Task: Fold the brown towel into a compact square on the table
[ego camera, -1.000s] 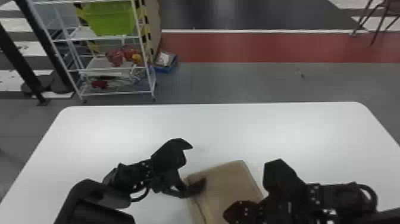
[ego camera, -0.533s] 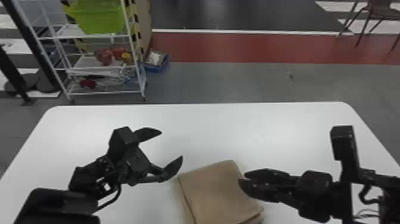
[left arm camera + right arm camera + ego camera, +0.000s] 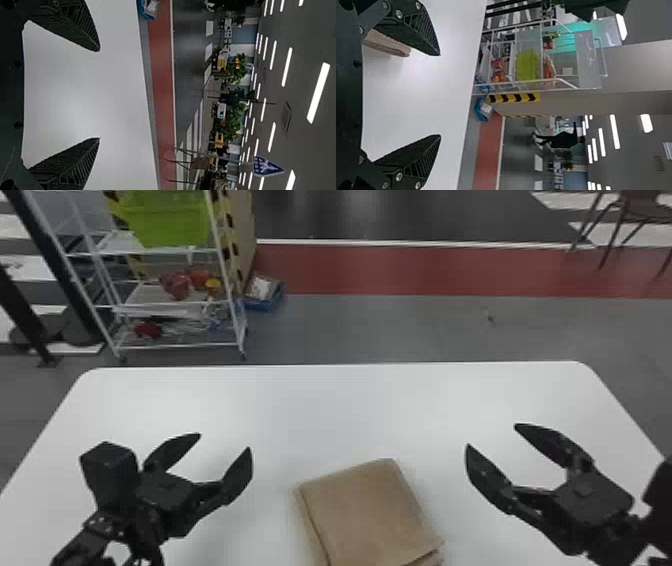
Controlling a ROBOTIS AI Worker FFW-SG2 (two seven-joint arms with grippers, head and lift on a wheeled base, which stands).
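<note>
Flanking the folded brown towel [image 3: 367,510] on a white tabletop [image 3: 320,410], a robot's left gripper [image 3: 225,441] and right gripper [image 3: 491,435] hang well apart from it, each with its jaws spread wide. The towel lies slightly askew, stacked layers showing at one corner.

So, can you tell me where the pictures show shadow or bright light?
Head view: a faint shadow beside the folded brown cloth towel and a soft sheen on the smooth white tabletop; left wrist view: long, glaring white ceiling lamps; right wrist view: bright lamps too, and soft shadow by the towel.
</note>
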